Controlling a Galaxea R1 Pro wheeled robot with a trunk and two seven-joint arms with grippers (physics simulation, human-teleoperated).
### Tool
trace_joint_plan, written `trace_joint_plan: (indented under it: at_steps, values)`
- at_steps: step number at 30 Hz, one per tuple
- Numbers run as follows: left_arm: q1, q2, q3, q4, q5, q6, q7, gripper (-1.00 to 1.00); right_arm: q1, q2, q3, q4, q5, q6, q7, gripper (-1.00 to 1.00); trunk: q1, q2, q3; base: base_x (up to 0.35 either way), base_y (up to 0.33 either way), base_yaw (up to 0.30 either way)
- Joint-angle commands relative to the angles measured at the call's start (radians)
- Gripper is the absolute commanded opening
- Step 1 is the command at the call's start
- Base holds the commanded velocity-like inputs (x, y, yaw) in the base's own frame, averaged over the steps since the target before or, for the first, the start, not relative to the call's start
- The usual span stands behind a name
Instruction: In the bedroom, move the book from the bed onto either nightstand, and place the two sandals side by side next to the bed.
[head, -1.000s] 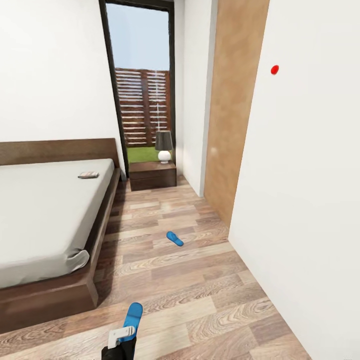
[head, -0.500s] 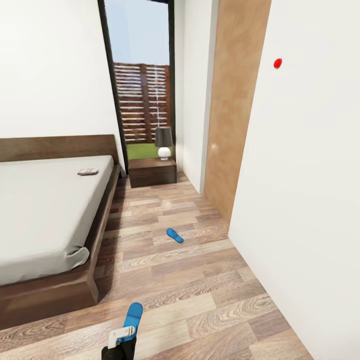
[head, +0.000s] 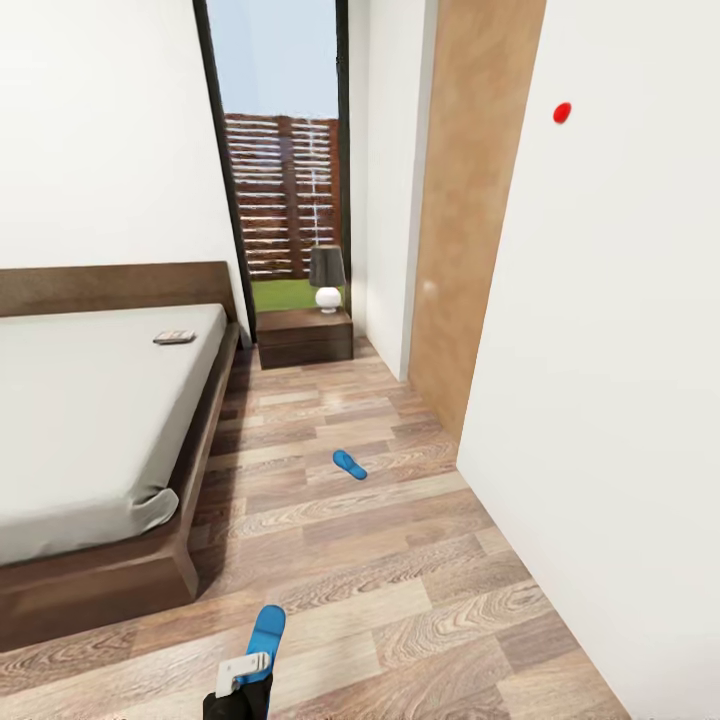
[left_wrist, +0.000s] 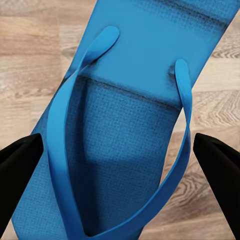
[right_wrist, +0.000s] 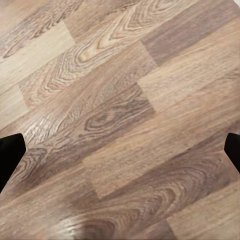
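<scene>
The left gripper (head: 243, 672) grasps one blue sandal (head: 265, 631) near the bed (head: 90, 420); the other sandal (head: 349, 464) lies farther off on the floor (head: 400, 580). The book (head: 174, 337) rests on the mattress. The right gripper's (right_wrist: 120, 150) fingers are spread wide.

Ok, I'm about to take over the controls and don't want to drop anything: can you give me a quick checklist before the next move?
1. Sandal in the left gripper: the held sandal lies between its fingers, above the floor. Ok.
2. Grip firmness: contact points hidden. Cannot tell.
3. Right gripper free: fingers wide apart, nothing between them but wood floor. Ok.
4. Second sandal located: on the floor ahead, apart from the bed. Ok.
5. Sandals side by side by the bed: not ok.
6. Book on the nightstand: on the mattress, not ok.
</scene>
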Motion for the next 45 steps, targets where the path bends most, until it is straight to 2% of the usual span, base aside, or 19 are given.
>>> trace_joint_plan:
  at_steps: [1,22,36,45]
  values:
    - [-0.001,0.000,-0.008,0.001,0.010,-0.004,-0.001,-1.00,0.000,0.000,-0.002,0.000,-0.007,0.001,0.006,1.00,0.000,0.000,-0.002,0.000,0.000,0.000]
    - [-0.001,0.000,-0.009,0.001,0.010,-0.004,-0.001,-1.00,0.000,0.000,-0.002,0.000,-0.004,0.000,0.006,1.00,0.000,0.000,-0.035,0.000,0.000,-0.009]
    - [-0.001,0.000,-0.009,0.001,0.010,-0.004,-0.001,-1.00,0.000,0.000,-0.002,0.000,-0.005,0.000,0.006,1.00,0.000,0.000,-0.056,0.000,0.000,-0.114]
    - [-0.001,0.000,-0.008,0.001,0.010,-0.004,-0.001,-1.00,0.000,0.001,-0.002,0.000,-0.003,0.000,0.006,1.00,0.000,0.000,-0.060,0.000,0.000,-0.099]
